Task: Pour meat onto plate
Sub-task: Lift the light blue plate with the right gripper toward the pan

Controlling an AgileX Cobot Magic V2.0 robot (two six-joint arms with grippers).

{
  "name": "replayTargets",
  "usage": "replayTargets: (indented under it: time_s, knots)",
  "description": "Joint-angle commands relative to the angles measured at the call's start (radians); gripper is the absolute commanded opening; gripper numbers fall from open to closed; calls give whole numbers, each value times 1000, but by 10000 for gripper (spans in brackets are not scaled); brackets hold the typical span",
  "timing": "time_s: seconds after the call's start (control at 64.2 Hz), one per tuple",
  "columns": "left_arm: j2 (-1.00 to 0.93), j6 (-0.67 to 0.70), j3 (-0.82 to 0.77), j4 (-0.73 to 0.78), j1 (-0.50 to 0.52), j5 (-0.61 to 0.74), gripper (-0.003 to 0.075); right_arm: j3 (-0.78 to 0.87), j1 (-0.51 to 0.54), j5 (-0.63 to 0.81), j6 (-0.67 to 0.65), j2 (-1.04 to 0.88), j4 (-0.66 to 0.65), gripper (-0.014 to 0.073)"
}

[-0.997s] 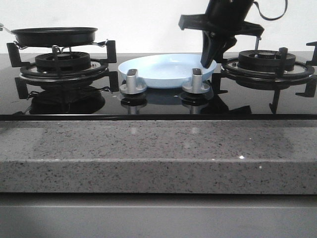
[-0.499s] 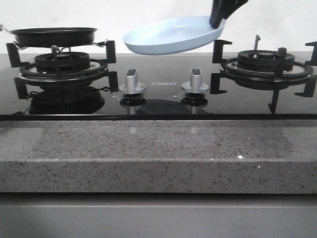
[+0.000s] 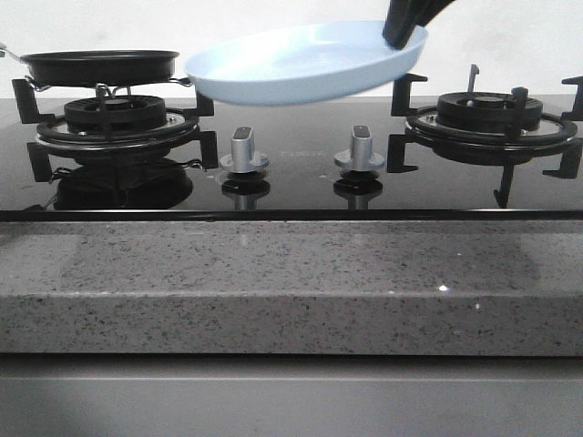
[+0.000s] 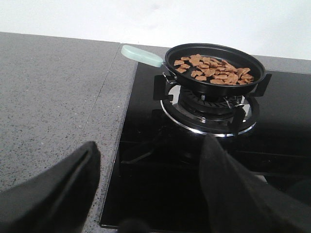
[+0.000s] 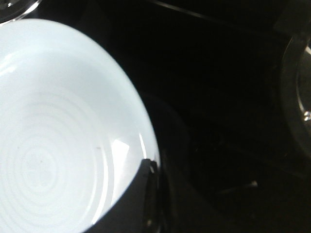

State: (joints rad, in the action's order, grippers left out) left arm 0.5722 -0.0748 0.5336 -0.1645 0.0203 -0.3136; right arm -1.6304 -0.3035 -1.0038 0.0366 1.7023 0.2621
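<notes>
The pale blue plate [image 3: 305,64] hangs in the air above the stove's middle, tilted, its left edge close to the pan. My right gripper [image 3: 401,35] is shut on its right rim; the plate [image 5: 53,136] looks empty in the right wrist view, with one finger [image 5: 131,204] over its rim. The meat [image 4: 214,70], small orange-brown pieces, lies in the black frying pan [image 4: 187,80] with a pale green handle [image 4: 141,56] on the left burner. The pan [image 3: 100,66] also shows in the front view. My left gripper [image 4: 146,170] is open and empty, in front of the pan, apart from it.
Two silver knobs [image 3: 243,150] [image 3: 360,147] stand on the black glass stove top [image 3: 291,187] under the plate. The right burner grate [image 3: 492,123] stands bare. A speckled grey counter [image 4: 53,97] lies to the left of the stove and along its front edge [image 3: 291,273].
My right gripper lifted the plate from the stove top between the burners, then carried it nearer the camera. The pan has not moved.
</notes>
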Motion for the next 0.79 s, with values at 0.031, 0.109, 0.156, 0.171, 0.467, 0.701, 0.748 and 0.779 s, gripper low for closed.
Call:
replayTargets:
  time_s: [0.031,0.109,0.156,0.171,0.467,0.701,0.748,0.779]
  knots:
    - [7,2,37,-12,-1,84,437,203,-5,299,12,-166,43,-69]
    - [7,2,37,-12,-1,84,437,298,-5,409,12,-206,65,-69]
    - [7,2,37,-12,-1,84,437,341,-5,463,12,-224,72,-69]
    - [7,2,37,-12,-1,84,437,350,-5,474,12,-228,75,-69]
    - [7,2,37,-12,-1,86,437,368,-5,454,12,-234,94,-69]
    - [7,2,37,-137,-1,180,437,368,-5,454,12,-234,94,-69]
    - [9,2,37,-229,-1,202,437,368,-5,454,12,-234,94,-69]
    - [12,2,37,-317,-1,214,437,368,-5,454,12,-234,94,-69]
